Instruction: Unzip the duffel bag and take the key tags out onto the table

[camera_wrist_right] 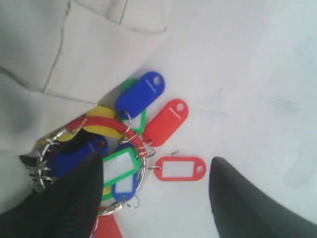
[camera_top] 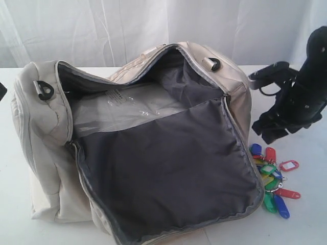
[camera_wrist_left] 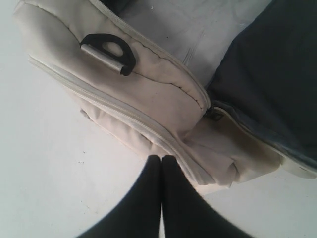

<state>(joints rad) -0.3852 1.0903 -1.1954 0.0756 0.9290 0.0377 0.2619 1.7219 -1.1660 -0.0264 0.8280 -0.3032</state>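
right end effector (camera_wrist_right: 156, 166) parted over key tags (camera_wrist_right: 130, 130) on the table (camera_wrist_right: 247, 74), left end effector (camera_wrist_left: 162, 159) together

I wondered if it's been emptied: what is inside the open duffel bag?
Inside the duffel bag only dark grey lining and a pale crinkled sheet show. Its far corners are shadowed and hidden. The key tags lie outside on the table.

This looks like a robot test bench in a lab, not anyone's home. A white curtain (camera_top: 102, 25) hangs in soft folds across the whole back as a plain backdrop. The table (camera_top: 312, 228) is a wide, bare white top, and a black robot arm (camera_top: 301, 97) stands over its right side.
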